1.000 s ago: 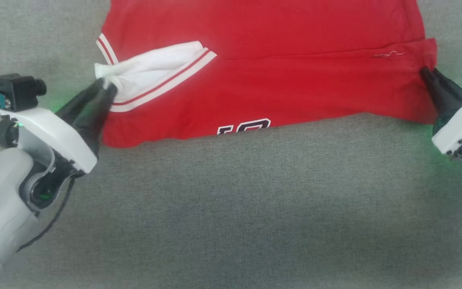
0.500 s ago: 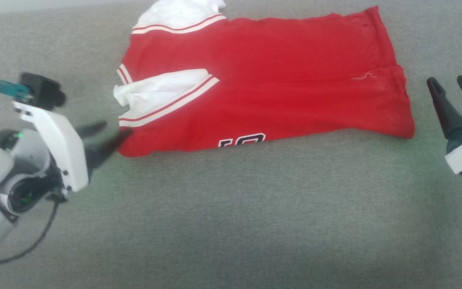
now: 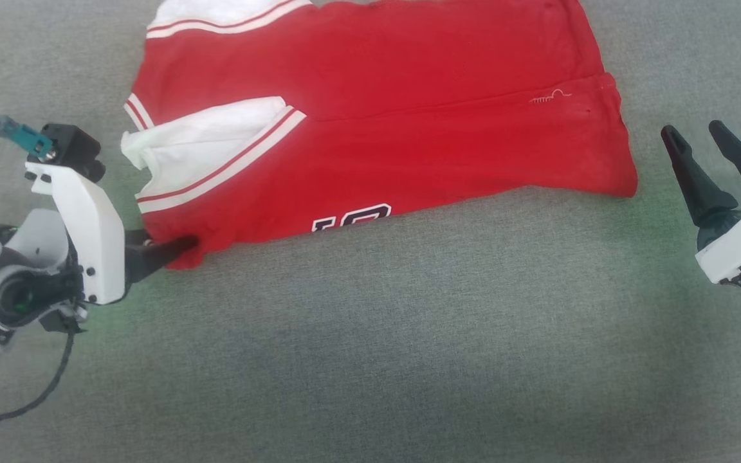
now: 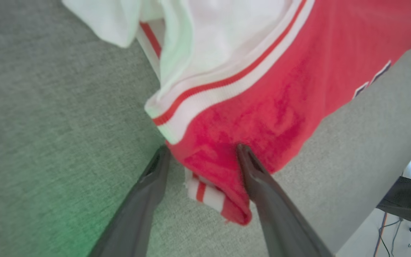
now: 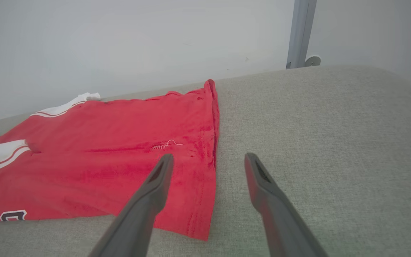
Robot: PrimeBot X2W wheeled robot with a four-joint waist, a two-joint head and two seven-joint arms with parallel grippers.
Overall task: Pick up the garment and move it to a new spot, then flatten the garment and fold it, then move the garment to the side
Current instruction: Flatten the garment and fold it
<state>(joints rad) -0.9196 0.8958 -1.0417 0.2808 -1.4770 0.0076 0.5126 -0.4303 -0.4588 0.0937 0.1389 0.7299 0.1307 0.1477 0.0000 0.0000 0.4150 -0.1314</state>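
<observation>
The garment (image 3: 409,128) is a red jersey with white striped sleeves, lying folded on the grey cushion. Dark lettering (image 3: 351,218) peeks out at its near edge. My left gripper (image 3: 177,247) is open at the garment's near left corner. In the left wrist view the garment (image 4: 280,100) has that corner lying between the spread fingers (image 4: 259,185) of the left gripper (image 4: 202,150). My right gripper (image 3: 691,130) stands open to the right of the garment, apart from its hem. Seen from the right wrist, the right gripper (image 5: 209,157) hovers beside the garment (image 5: 120,150), off its right edge.
The grey upholstered surface (image 3: 409,354) spreads wide in front of the garment. A pale wall (image 5: 120,43) and a metal post (image 5: 300,32) stand behind it. In the left wrist view the cushion's edge drops to a floor with cables (image 4: 405,228).
Both grippers have opened and let go of the garment, which now lies flat. The left gripper went from the white sleeve to the near left corner. The right one backed off the hem. The camera shifted.
</observation>
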